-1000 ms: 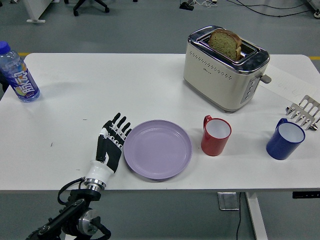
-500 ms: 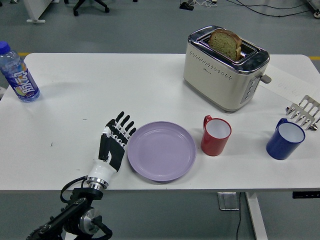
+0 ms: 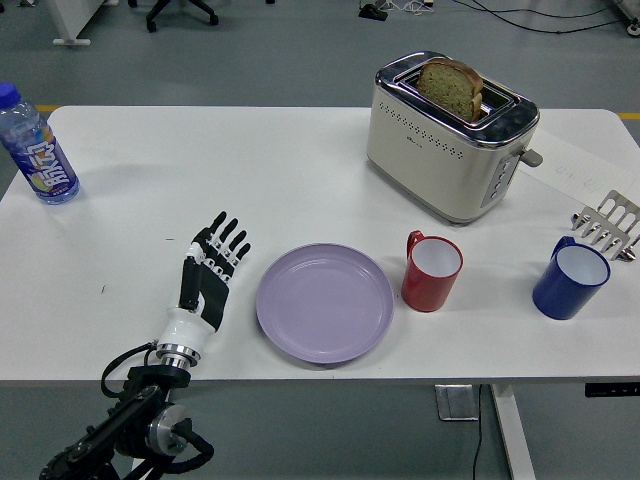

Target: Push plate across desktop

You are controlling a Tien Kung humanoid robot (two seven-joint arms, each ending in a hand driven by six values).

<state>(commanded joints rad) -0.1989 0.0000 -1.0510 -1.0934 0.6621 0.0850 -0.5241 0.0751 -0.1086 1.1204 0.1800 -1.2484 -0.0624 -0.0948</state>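
Note:
A lilac plate (image 3: 325,301) lies flat near the table's front edge, just left of a red mug (image 3: 431,271). My left hand (image 3: 207,266) is to the left of the plate, with a small gap between them. Its fingers are straight and spread, pointing away from me, and it holds nothing. The right arm is not in view.
A cream toaster (image 3: 448,137) with a slice of bread stands at the back right. A blue mug (image 3: 570,278) and a metal rack (image 3: 608,224) are at the far right. A water bottle (image 3: 36,148) stands at the far left edge.
The plate slid a little to the right, pushed by my left hand. The hand has since drawn back to the left, away from the plate's rim.

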